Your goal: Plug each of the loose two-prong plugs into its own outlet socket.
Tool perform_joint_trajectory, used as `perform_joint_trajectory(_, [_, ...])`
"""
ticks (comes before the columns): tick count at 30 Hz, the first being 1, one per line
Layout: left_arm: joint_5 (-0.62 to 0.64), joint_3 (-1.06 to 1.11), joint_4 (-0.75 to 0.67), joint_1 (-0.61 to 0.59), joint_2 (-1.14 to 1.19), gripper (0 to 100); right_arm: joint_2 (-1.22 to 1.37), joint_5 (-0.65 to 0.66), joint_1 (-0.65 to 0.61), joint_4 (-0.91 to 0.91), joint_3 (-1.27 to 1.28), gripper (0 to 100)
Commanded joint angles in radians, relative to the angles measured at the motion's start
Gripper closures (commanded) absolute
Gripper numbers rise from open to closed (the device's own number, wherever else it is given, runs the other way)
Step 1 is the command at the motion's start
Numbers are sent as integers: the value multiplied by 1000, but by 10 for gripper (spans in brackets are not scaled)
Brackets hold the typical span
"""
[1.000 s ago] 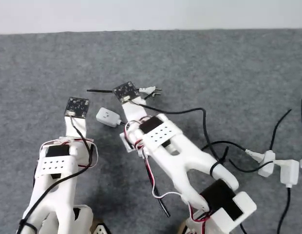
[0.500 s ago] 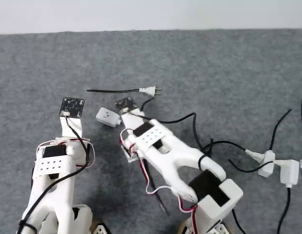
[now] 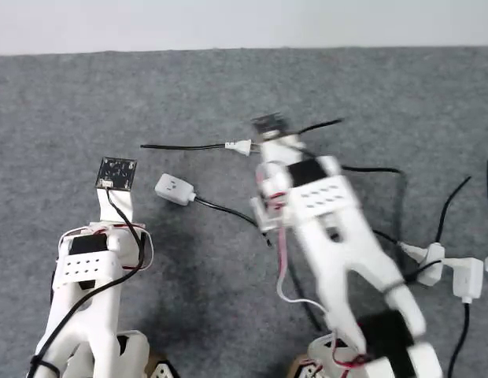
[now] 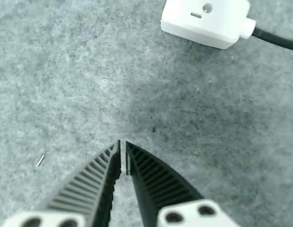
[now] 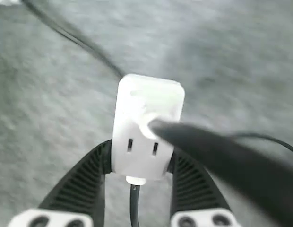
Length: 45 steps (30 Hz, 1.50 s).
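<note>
The small white two-prong plug (image 3: 242, 146) on its thin black cord (image 3: 181, 147) lies on the grey carpet (image 3: 370, 94) just beside the right gripper (image 5: 142, 156), whose jaws clamp the sides of a white two-slot outlet socket block (image 5: 147, 127). The step in hand looks like carrying that block, a plug already in it, off to the right, so the next move calls for setting it down; the left gripper (image 4: 122, 149) hangs empty, jaws all but closed, near a second white socket block (image 4: 205, 21), and neither block bears readable print
</note>
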Motion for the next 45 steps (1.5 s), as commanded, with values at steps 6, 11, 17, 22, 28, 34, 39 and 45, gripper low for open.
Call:
perform_joint_trajectory(6, [69,-33,-32,5,-9,988,-114,281,496,84,-46,991])
perform_joint_trajectory(11, [72,-33,-28,26,-6,988,-114,436,722,-48,83,990])
perform_joint_trajectory(17, [272,-33,8,121,-5,988,-114,456,851,-223,213,873])
perform_joint_trajectory(22, [376,-56,9,230,-3,988,-127,454,851,-200,209,696])
perform_joint_trajectory(28, [517,-130,9,270,-2,988,-127,384,769,-53,115,735])
perform_joint_trajectory(34, [603,-278,-26,270,221,988,-120,183,516,5,57,843])
perform_joint_trajectory(39, [706,-529,-23,270,534,988,-114,49,272,-188,178,960])
perform_joint_trajectory(45, [741,-723,-29,255,683,988,-114,71,183,-550,466,969])
